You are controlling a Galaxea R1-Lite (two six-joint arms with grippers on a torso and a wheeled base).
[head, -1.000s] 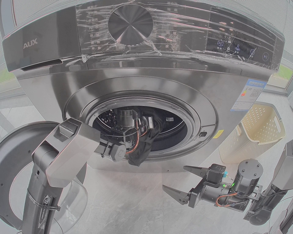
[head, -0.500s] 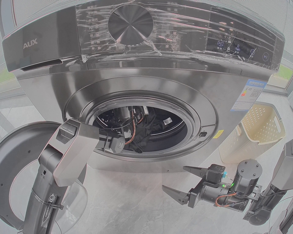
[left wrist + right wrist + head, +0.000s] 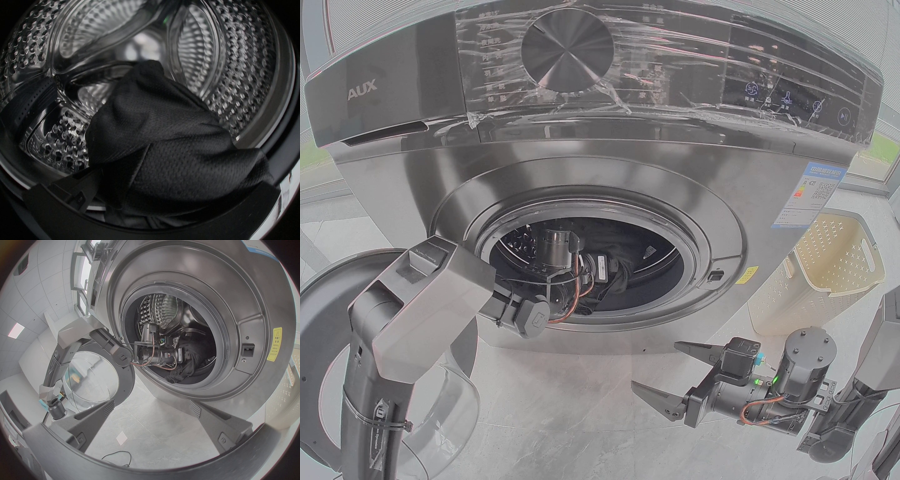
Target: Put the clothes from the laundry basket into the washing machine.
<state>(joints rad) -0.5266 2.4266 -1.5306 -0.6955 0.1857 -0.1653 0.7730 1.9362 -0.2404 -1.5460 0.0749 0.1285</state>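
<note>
Two hands share this job. The nearer one, the right hand (image 3: 656,364), hangs low over the floor in front of the washer (image 3: 600,162), its fingers wide apart and holding nothing. Farther off on the right, just beside the washer's front, stands the basket (image 3: 831,269); I cannot see its bottom from here. On the left the door (image 3: 337,312) is swung fully open, and the left arm passes by it into the mouth. The left hand (image 3: 175,187) is inside the opening with the black cloth (image 3: 162,134) draped across it. The one finger (image 3: 81,187) I can make out sits far out to the side, so I judge the fingers apart rather than clamped, with the cloth resting on them. Most of the cloth is past the rim and in the drum (image 3: 243,62), though the right wrist view shows a fold sagging at the near lip. This looks like the drop-off. To do it well, push the bundle deeper toward the far wall, then back straight out with the fingers spread and slightly raised. That way no fold snags and drags back over the seal. Anything left hanging over the lip would foul the door.
</note>
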